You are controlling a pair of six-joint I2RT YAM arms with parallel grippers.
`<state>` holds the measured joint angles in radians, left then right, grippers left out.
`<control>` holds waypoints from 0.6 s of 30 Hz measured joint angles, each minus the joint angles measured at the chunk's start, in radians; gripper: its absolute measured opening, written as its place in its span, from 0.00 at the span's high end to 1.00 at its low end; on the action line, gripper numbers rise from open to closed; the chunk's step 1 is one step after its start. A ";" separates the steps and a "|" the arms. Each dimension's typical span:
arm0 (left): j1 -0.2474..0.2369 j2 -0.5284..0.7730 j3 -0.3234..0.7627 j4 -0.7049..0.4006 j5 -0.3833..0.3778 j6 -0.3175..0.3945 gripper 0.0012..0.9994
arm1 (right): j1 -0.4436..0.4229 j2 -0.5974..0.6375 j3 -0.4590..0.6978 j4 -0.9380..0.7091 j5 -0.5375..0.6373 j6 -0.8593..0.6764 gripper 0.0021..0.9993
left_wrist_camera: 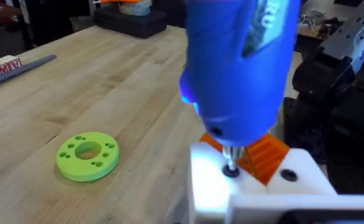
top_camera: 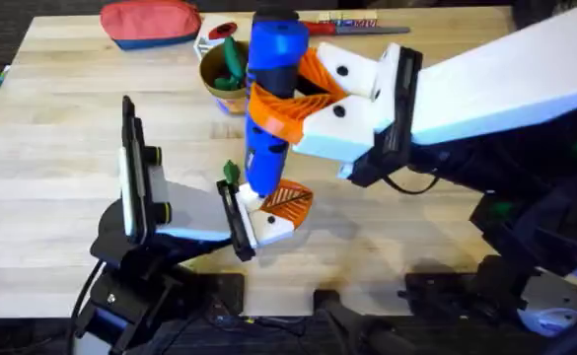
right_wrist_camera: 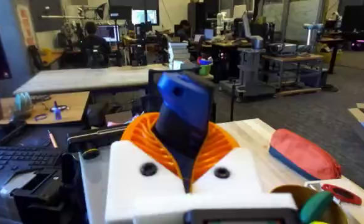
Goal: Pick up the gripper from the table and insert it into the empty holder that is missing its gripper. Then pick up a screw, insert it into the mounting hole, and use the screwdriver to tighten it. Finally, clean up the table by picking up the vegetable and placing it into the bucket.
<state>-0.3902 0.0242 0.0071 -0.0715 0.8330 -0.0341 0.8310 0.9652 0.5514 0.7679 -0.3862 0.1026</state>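
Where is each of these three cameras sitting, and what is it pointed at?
Overhead: above the arms' bases, looking down on the table; both arms show.
Left wrist: on the left arm, facing the screwdriver tip on the white holder, with a green disc beside.
Right wrist: on the right arm, facing the room; right gripper clamps the screwdriver.
All views share the screwdriver.

We see the blue screwdriver [top_camera: 271,94] upright, tip on the white holder [top_camera: 268,225] bearing the orange gripper [top_camera: 290,201]; the vegetable [top_camera: 232,61] in the bucket [top_camera: 212,81].

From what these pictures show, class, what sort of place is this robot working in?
Probably a robotics lab or workshop: behind the wooden table stand workbenches crowded with monitors and equipment, and a keyboard sits nearby.
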 joint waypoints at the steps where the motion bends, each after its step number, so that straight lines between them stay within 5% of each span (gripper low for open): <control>1: 0.000 0.000 0.000 0.000 0.000 0.000 0.99 | 0.000 0.000 0.000 0.001 0.000 0.002 1.00; 12: 0.000 0.000 0.000 0.000 0.000 0.000 0.99 | -0.021 -0.128 -0.007 0.141 -0.003 -0.019 1.00; 18: 0.000 0.000 0.000 0.000 0.000 0.000 0.99 | -0.144 -0.123 -0.002 -0.020 0.039 -0.272 1.00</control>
<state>-0.3904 0.0242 0.0071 -0.0715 0.8326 -0.0338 0.6868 0.8417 0.5495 0.7475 -0.3477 -0.1692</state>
